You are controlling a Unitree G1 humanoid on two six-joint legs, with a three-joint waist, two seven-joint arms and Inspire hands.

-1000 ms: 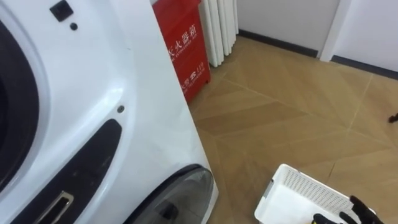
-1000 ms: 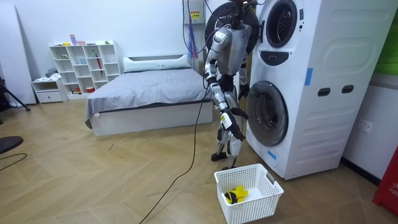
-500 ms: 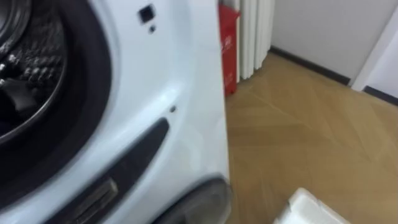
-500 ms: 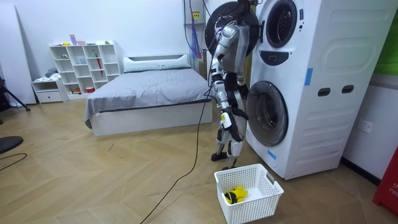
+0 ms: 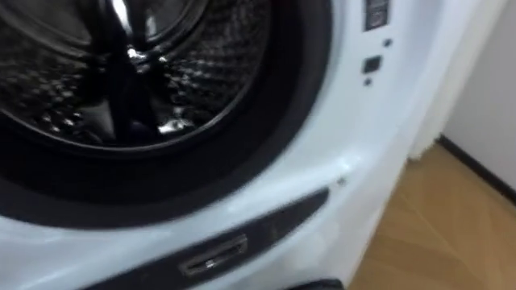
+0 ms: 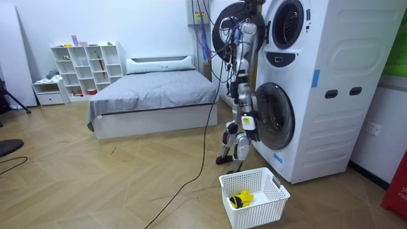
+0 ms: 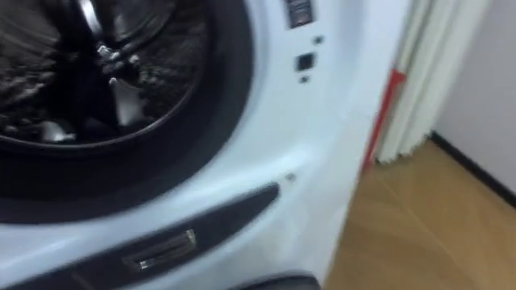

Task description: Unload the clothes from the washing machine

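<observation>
Though close before the washing machine (image 5: pixel 355 121), drum (image 5: pixel 185 72) dark, its contents indistinct.

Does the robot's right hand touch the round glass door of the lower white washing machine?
Cannot tell. In the room view the right hand overlaps the edge of the round glass door, so neither gap nor contact shows.

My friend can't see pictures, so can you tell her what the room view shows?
A humanoid robot stands facing two stacked white washing machines, the upper one's round door swung open. A white basket holding something yellow sits on the wooden floor nearby, and a grey bed is behind.
</observation>
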